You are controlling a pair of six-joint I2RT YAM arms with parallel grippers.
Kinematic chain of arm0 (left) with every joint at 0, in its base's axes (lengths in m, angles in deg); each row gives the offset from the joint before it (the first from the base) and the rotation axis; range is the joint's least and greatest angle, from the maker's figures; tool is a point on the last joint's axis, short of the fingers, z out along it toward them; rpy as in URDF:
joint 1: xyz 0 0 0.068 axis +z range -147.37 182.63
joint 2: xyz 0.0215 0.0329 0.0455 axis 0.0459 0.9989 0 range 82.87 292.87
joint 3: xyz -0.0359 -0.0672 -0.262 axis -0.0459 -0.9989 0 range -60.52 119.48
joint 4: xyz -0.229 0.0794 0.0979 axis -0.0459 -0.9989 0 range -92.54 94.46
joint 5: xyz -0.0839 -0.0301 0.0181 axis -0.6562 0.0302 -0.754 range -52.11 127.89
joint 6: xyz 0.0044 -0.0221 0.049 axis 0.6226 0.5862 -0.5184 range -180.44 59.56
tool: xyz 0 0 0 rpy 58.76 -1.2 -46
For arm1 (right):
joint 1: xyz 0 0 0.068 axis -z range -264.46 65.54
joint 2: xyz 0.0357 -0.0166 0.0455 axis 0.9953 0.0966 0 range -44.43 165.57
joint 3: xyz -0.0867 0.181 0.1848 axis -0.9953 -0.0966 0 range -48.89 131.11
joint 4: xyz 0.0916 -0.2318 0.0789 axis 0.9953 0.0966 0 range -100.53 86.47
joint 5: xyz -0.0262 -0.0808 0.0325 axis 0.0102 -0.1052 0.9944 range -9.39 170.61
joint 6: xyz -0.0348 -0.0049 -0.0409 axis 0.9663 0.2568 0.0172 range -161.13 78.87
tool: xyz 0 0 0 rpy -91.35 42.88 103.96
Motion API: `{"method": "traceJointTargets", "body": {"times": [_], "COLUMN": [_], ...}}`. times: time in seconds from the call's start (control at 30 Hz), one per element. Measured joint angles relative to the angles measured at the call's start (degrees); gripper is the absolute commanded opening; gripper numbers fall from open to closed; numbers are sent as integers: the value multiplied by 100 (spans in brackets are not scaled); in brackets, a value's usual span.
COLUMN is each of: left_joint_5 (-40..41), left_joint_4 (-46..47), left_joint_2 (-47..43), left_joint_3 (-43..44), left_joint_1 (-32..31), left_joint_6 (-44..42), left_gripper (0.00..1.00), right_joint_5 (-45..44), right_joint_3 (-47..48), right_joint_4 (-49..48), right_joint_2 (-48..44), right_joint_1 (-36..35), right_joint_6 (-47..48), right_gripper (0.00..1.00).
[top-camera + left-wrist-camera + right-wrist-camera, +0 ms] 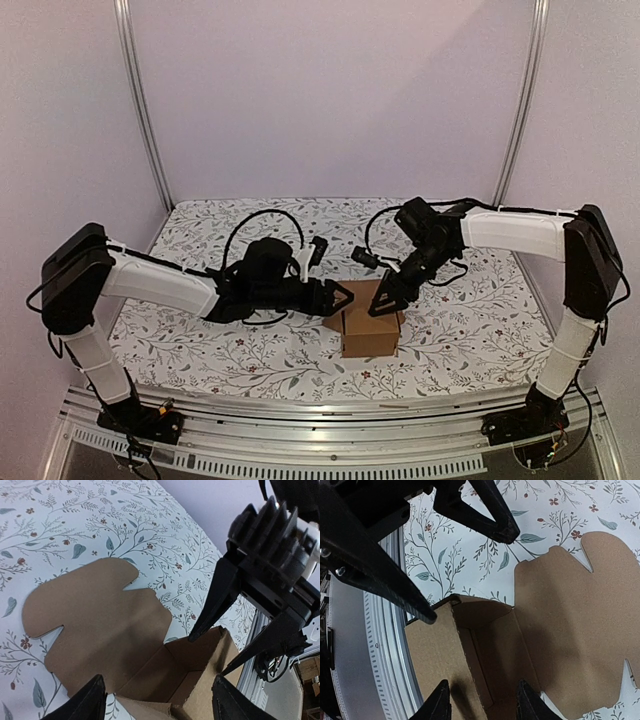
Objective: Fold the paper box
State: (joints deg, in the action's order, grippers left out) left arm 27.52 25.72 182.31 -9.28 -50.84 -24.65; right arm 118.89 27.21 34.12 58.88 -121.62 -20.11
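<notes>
Table [200, 345], floral cloth: work area, both arms reach in toward the middle of the near half.

Left arm [150, 280] comes in low from the left. Right arm [510, 232] comes over from the right and angles down. Judged: one to each flank, so the work is approached from opposite sides.

Paper box [368, 325]: stands near the middle of the cloth, close to the near edge and between the two grippers. Top covered, back open, cavity empty as seen from both wrist views. Walls read upright, so the body looks formed.

Lid panel [95, 615] with rounded tabs: lies flat on the cloth behind the box, joined at the bottom edge of the open back. Not yet closed. Judged the remaining step.

Left gripper [340, 297]: at the box's left wall, level with the rim. Its fingers [92, 700] are spread wide, clamping nothing. Probably placed to steady the wall.

Right gripper [384, 303]: tips down at the rim on the right. Its fingers [440, 705] are partly apart, with a clear gap over the covered top and no cardboard pinched. Contact with the rim cannot be told.
</notes>
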Motion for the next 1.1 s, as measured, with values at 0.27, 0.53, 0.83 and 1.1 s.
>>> {"method": "traceJointTargets", "body": {"times": [0.27, 0.53, 0.83, 1.1], "left_joint_5": [-221, -249, -247, 431], "left_joint_4": [76, 761, 1108, -74], "left_joint_2": [323, 584, 651, -291], "left_joint_3": [109, -155, -256, 280], "left_joint_1": [-61, -90, -90, -33], "left_joint_6": [72, 345, 452, -50], "left_gripper": [59, 49, 68, 78], "right_joint_5": [131, 551, 756, 444], "right_joint_3": [-52, -50, 4, 142], "right_joint_4": [39, 17, 133, 544], "right_joint_2": [26, 378, 442, -238], "right_joint_1": [13, 125, 234, 492], "right_joint_6": [-2, -52, -120, -70], "right_gripper": [30, 25, 37, 44]}}
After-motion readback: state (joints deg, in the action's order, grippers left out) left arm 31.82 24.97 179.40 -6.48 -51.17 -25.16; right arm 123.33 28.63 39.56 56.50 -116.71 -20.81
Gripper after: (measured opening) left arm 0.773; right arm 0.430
